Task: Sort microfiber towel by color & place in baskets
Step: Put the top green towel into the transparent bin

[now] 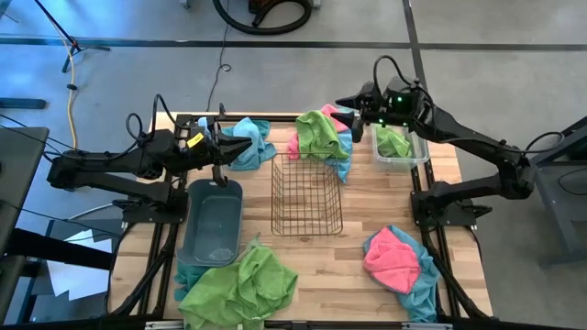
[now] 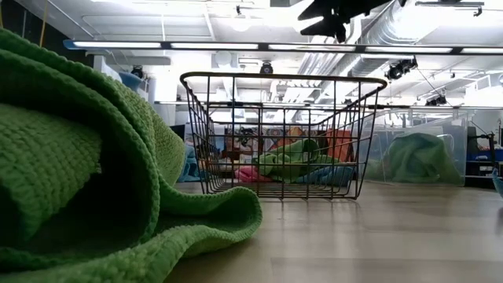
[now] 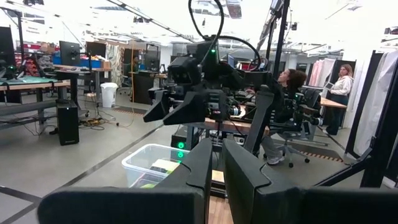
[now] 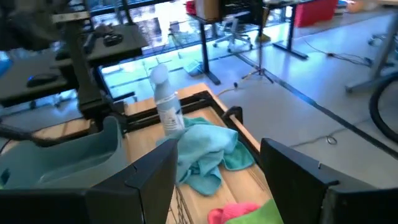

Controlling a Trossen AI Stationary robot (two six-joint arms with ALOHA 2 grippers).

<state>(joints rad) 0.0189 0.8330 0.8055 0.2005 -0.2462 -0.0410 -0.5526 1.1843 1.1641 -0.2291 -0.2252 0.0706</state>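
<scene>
Wooden table (image 1: pixel 367 284) below, my right gripper (image 1: pixel 346 103) hangs spread and empty over the far towel heap (image 1: pixel 323 135), left gripper (image 1: pixel 249 145) pinched empty; next, drop and grab green.

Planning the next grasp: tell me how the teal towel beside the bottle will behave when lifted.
The teal towel lies crumpled in soft folds, so it will probably droop and hang floppy. Its fuzzy cloth looks light and unlikely to slip. It lies right by the bottle, so dragging it might tip the bottle.

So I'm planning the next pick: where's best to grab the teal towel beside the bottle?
Take the teal towel by its raised, bunched folds in the middle, coming straight down from above. It lies crumpled on the table, with the bottle standing at one edge, so stay on the side away from that.
</scene>
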